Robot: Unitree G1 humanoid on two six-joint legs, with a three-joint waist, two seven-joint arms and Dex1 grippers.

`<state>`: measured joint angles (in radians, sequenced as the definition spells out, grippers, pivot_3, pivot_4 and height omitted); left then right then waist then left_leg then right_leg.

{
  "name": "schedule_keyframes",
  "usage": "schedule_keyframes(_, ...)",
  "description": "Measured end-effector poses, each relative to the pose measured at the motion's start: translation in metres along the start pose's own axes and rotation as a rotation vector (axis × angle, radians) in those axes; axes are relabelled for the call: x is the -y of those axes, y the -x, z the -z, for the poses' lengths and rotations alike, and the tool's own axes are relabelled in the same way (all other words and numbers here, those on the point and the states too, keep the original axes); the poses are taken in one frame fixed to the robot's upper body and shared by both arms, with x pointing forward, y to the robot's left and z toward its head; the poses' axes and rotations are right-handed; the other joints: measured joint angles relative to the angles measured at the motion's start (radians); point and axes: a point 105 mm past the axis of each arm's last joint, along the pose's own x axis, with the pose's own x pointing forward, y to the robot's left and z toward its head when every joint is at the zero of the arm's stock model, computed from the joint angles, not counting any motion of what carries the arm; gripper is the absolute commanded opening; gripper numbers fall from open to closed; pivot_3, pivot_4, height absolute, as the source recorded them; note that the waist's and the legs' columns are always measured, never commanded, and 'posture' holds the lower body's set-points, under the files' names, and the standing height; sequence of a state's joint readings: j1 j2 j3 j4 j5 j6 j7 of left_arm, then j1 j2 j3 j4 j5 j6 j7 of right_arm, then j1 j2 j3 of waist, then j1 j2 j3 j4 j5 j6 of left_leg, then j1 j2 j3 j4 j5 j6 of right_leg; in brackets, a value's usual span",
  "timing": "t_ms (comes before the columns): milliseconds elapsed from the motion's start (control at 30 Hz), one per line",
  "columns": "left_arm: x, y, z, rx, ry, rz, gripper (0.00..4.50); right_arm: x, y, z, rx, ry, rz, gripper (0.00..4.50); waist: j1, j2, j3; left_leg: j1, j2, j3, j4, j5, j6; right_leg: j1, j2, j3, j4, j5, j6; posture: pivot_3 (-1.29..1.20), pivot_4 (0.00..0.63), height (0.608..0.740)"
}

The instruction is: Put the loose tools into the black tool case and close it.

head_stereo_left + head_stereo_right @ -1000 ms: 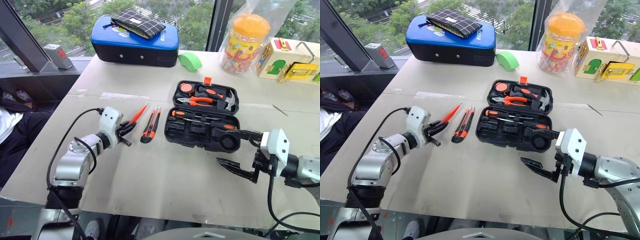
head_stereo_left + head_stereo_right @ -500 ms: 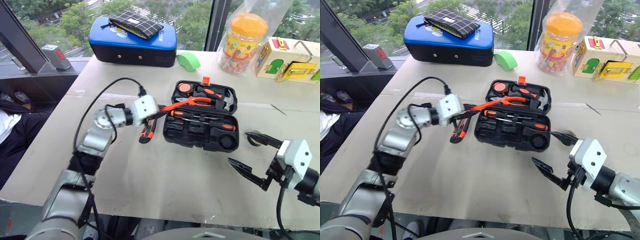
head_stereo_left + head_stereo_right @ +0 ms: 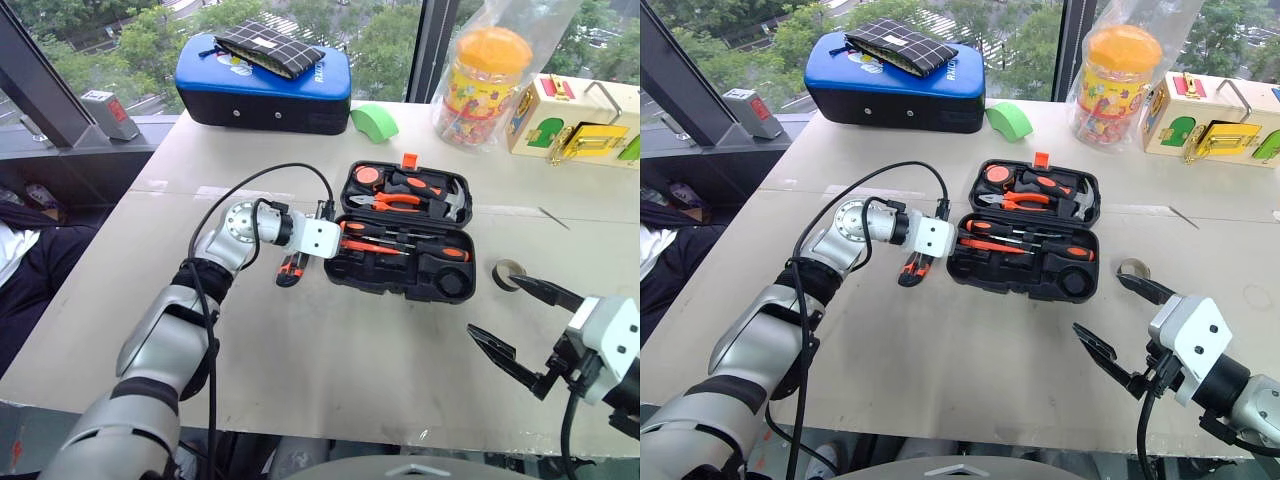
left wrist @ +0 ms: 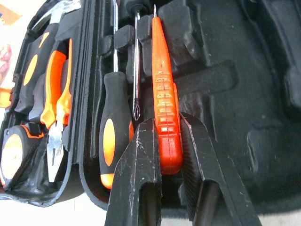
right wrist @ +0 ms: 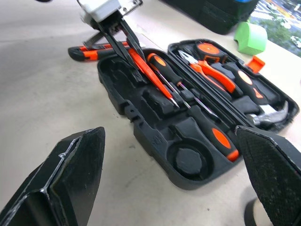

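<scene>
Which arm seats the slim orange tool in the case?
Left. The left gripper is shut on the slim orange-red tool, over the black tool case. The right gripper stands open, off to the side.

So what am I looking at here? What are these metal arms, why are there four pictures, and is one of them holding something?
It is a two-armed robot. Two pictures come from cameras in its head, looking down over the table. The other two come from a camera on each wrist, looking along that arm's two black fingers.

On the table lies an open black tool case with pliers, a hammer and screwdrivers in its slots. Beside it lies an orange-black utility knife, and a small dark tape ring lies on the case's other side.

The left tool is shut on a slim orange-red tool and holds it over the case. The right tool hangs open near the tape ring, holding nothing. Further back stand a blue padded case and a jar with an orange lid.
</scene>
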<state>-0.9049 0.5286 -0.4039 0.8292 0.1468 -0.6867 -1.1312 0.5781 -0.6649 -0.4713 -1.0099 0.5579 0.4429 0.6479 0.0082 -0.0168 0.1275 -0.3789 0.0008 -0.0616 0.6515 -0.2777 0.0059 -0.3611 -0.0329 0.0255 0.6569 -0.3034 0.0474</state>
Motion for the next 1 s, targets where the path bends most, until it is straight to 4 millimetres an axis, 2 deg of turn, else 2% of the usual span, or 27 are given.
schedule_keyframes(167,-0.002,-0.001,0.002,-0.009,-0.046,0.023,0.02,-0.002,0.002,0.002,-0.004,-0.005,0.008,4.50,0.000,0.000,0.000,0.000,0.000,0.000,0.000,0.000,0.000,0.000,0.000,0.000,0.001,0.000,0.000,0.00,0.150,0.740)
schedule_keyframes(233,-0.004,-0.002,0.003,-0.011,-0.046,0.030,1.06,-0.001,0.003,0.002,-0.003,-0.004,0.015,4.50,0.000,0.000,0.000,0.000,0.000,0.000,0.001,0.000,0.000,0.000,0.000,0.000,0.001,0.000,0.000,0.00,0.150,0.740)
schedule_keyframes(367,-0.014,0.001,0.002,-0.015,-0.031,0.009,2.58,-0.001,0.003,0.001,-0.001,0.001,0.021,4.50,-0.002,-0.001,0.000,0.000,0.000,0.000,0.001,0.000,0.000,0.000,0.000,0.000,0.001,0.000,0.000,0.00,0.150,0.740)
schedule_keyframes(400,-0.016,0.004,0.003,-0.013,-0.006,0.008,3.09,-0.001,0.003,0.001,-0.001,0.001,0.021,4.50,-0.004,-0.001,0.000,0.000,0.000,0.000,0.001,0.000,0.000,0.000,0.000,0.000,0.001,0.000,0.000,0.00,0.150,0.740)
schedule_keyframes(467,-0.017,0.011,0.006,0.003,0.092,0.007,3.09,-0.001,0.003,0.001,-0.002,0.001,0.021,4.50,-0.010,0.000,0.000,0.000,0.000,0.000,0.001,0.000,0.000,0.000,0.001,0.000,0.002,0.000,0.000,0.00,0.150,0.740)
schedule_keyframes(567,-0.019,0.030,0.010,0.090,0.432,-0.005,3.09,0.000,0.002,0.000,0.001,0.003,0.020,4.50,-0.024,0.000,0.000,0.000,0.002,-0.001,0.001,0.000,0.000,0.000,0.001,-0.001,0.003,0.000,0.000,0.00,0.150,0.740)
schedule_keyframes(700,-0.030,0.045,-0.001,0.200,0.680,-0.044,1.80,0.000,0.000,-0.002,0.014,0.010,0.017,4.50,-0.024,0.000,0.000,0.000,0.002,-0.002,0.001,0.000,0.000,0.000,0.001,-0.001,0.003,0.000,0.000,0.00,0.150,0.740)
schedule_keyframes(733,-0.030,0.044,-0.004,0.216,0.722,-0.045,1.31,-0.001,-0.002,-0.002,0.020,0.007,0.009,4.50,-0.023,0.000,0.000,0.000,0.003,-0.002,0.001,0.000,0.000,0.000,0.000,-0.001,0.003,0.000,0.000,0.00,0.150,0.740)
schedule_keyframes(767,-0.026,0.036,-0.008,0.231,0.796,-0.052,0.65,-0.001,-0.004,-0.004,0.033,0.012,0.005,4.50,-0.021,0.000,0.000,0.000,0.002,-0.002,0.002,0.000,0.000,0.000,0.000,-0.001,0.003,0.000,0.000,0.00,0.150,0.740)
schedule_keyframes(800,-0.020,0.027,-0.011,0.235,0.836,-0.043,0.22,0.000,-0.004,-0.004,0.036,0.014,0.004,4.50,-0.018,0.000,0.000,0.000,0.002,-0.002,0.002,0.000,0.000,0.001,-0.001,-0.001,0.003,0.000,0.000,0.00,0.150,0.740)
schedule_keyframes(833,-0.015,0.022,-0.012,0.237,0.860,-0.038,0.07,0.000,-0.005,-0.004,0.036,0.014,0.004,4.50,-0.017,0.000,0.000,0.000,0.002,-0.002,0.002,0.000,0.000,0.000,-0.001,0.000,0.003,0.000,0.000,0.00,0.150,0.740)
schedule_keyframes(900,0.003,0.004,-0.016,0.224,0.939,-0.024,0.07,0.000,-0.006,-0.005,0.039,0.015,0.002,4.50,-0.018,0.000,0.000,0.000,0.002,-0.002,0.002,0.000,0.000,0.000,-0.001,0.000,0.003,0.000,0.000,0.00,0.150,0.740)
schedule_keyframes(1000,0.011,-0.006,-0.018,0.202,0.977,-0.024,0.07,0.001,-0.006,-0.005,0.036,0.013,0.001,4.50,-0.018,0.000,0.000,0.000,0.002,-0.003,0.002,0.000,0.000,0.000,0.000,0.000,0.004,0.000,0.000,0.00,0.150,0.740)
